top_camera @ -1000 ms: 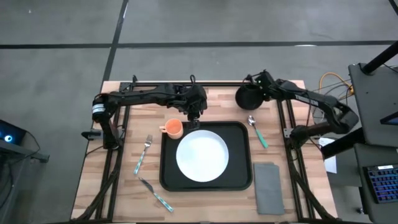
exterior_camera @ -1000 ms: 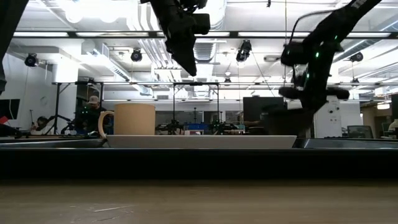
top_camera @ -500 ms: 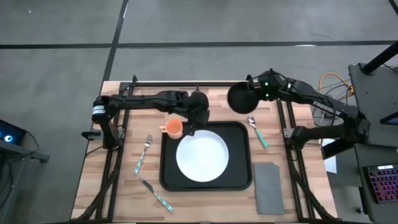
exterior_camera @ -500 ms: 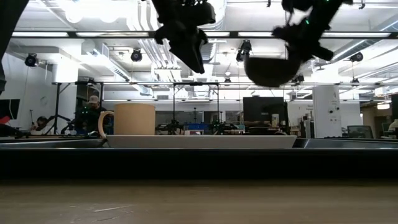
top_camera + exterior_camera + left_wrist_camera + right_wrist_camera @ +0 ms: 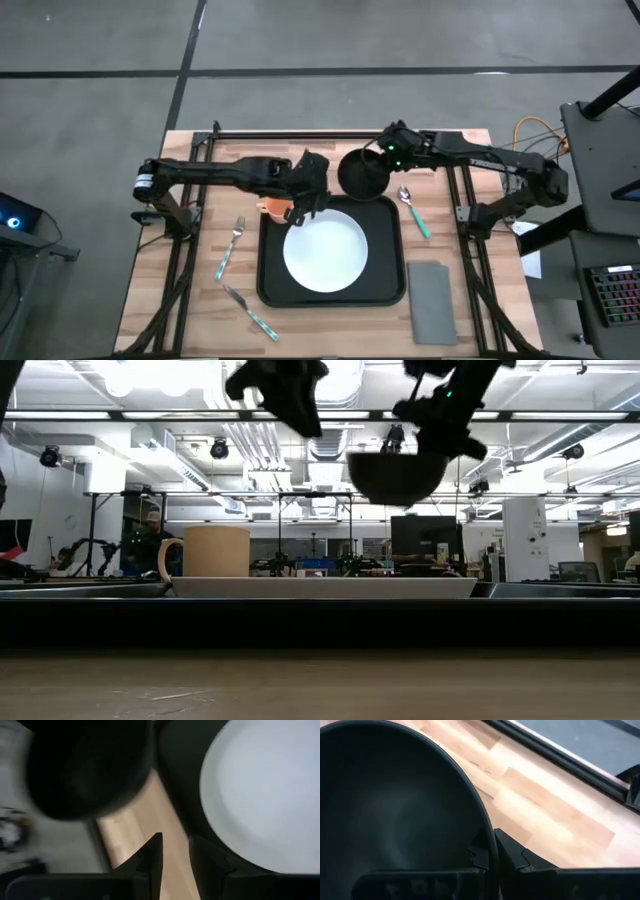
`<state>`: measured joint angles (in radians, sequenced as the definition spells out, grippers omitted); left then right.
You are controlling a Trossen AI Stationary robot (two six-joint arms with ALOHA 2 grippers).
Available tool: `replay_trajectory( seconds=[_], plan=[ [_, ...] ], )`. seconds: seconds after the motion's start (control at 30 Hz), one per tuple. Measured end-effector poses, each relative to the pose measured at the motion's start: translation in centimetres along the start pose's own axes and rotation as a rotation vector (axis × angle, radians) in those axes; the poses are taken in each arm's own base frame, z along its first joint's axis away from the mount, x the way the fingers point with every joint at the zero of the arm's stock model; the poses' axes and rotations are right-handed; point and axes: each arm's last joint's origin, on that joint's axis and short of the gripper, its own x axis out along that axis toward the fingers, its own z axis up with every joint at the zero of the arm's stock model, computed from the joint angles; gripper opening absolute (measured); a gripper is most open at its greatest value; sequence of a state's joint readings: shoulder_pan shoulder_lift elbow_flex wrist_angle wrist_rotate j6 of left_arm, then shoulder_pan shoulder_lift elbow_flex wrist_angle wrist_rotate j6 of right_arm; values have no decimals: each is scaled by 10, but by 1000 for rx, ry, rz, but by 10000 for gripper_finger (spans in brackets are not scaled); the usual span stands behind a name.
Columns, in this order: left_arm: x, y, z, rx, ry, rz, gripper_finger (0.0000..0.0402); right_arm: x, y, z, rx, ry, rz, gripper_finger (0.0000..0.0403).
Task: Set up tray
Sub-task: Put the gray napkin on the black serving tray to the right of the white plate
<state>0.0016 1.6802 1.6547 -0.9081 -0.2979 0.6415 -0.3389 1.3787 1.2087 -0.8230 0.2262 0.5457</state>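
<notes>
Right gripper [image 5: 385,160]: clamped on rim of black bowl [image 5: 362,173], held in the air over far edge of tray [image 5: 385,290]
Left gripper [image 5: 303,203]: fingers narrowly parted, empty, above far-left corner of tray, just beside orange cup [image 5: 272,208]
Tray: centre of table [image 5: 200,300], carrying white plate [image 5: 324,250]
Napkin [image 5: 432,302]: right of tray

Overhead, table-level and left wrist cameras share the white plate [image 5: 325,250].
</notes>
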Motion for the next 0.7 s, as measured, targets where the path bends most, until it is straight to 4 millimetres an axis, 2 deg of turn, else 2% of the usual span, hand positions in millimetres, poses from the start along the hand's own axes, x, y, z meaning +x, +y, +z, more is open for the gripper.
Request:
replay_trajectory(
  seconds=[0.13,0.27,0.47,0.7],
  plan=[
    [-19,-9,9,92,-25,73,76,26,11,3,-13,51,23,8],
    [-21,-18,12,134,-30,55,76,45,25,14,-49,91,58,8],
    [-13,-29,6,171,25,8,76,42,46,35,-93,62,100,8],
    [2,-39,-4,204,132,56,76,37,63,45,-120,44,155,8]
  ],
)
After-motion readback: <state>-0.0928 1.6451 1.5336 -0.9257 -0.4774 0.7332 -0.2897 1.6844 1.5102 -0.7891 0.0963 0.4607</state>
